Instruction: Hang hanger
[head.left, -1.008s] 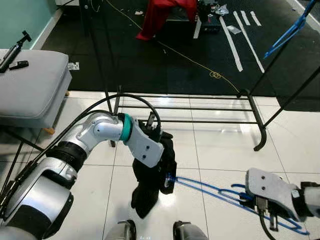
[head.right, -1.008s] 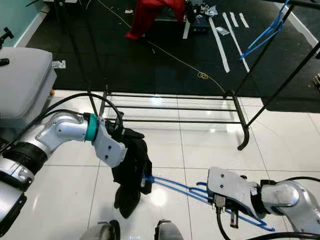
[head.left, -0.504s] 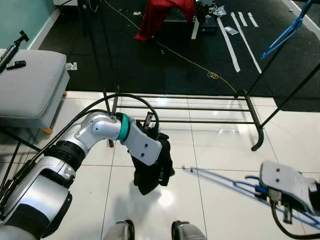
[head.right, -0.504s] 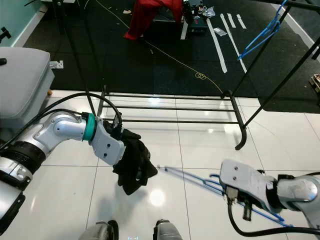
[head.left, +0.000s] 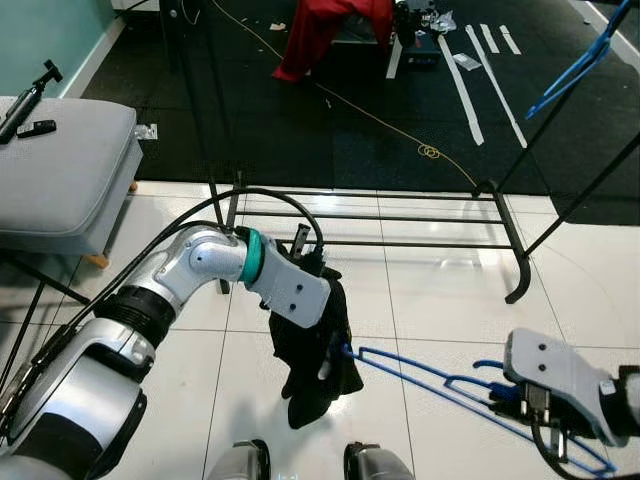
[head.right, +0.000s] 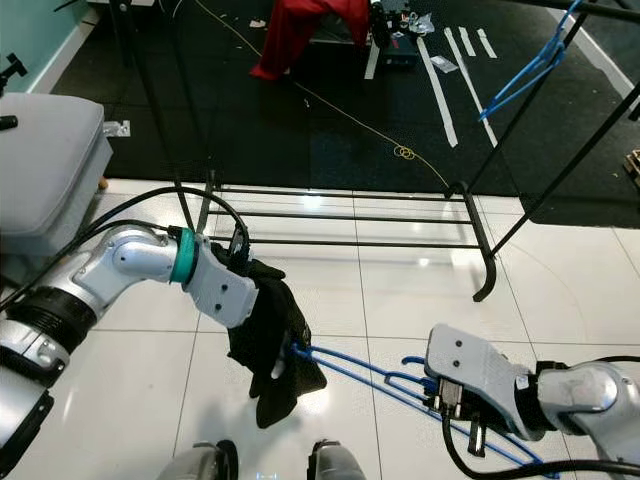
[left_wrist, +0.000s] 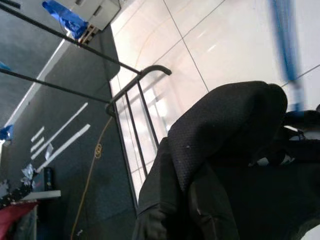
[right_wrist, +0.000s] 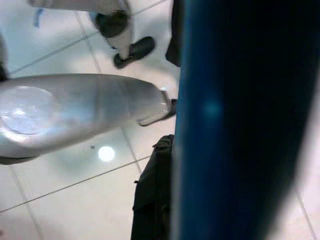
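Our left gripper (head.left: 322, 325) is lying buried in the limp, matte black garment (head.left: 312, 362) it is holding at the centre of the head view, so we cannot tell how far its fingers are parted. At five o'clock our right gripper (head.left: 512, 398) is holding the hook end of the thin blue wire hanger (head.left: 420, 380), whose tip is poking into the cloth. Beyond, at twelve o'clock, the black tubular metal clothes rack (head.left: 500, 215) is standing on glossy white tiles; no writing is readable.
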